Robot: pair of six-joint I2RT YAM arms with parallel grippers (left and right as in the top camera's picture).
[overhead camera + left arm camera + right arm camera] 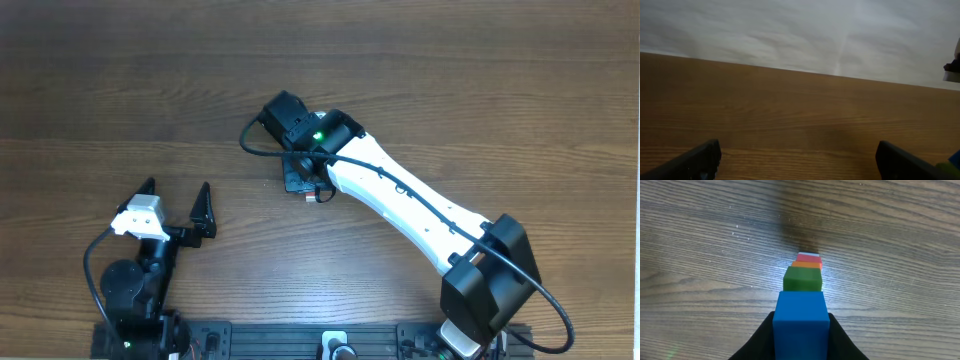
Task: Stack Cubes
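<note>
A tower of cubes stands on the wooden table. In the right wrist view, looking down on it, a blue cube (801, 322) is on top, over a green cube (802, 280), an orange cube (806, 264) and a red cube (808, 257). My right gripper (801, 340) is shut on the blue cube, one finger pressed against each side. From above, the right gripper (305, 175) covers the tower near the table's middle, with a bit of red (314, 196) showing beneath it. My left gripper (178, 200) rests open and holds nothing at the near left.
The wooden table (480, 90) is bare around the tower. The right arm (420, 215) stretches diagonally from the bottom right toward the middle. A pale wall (790, 30) rises beyond the table's far edge in the left wrist view.
</note>
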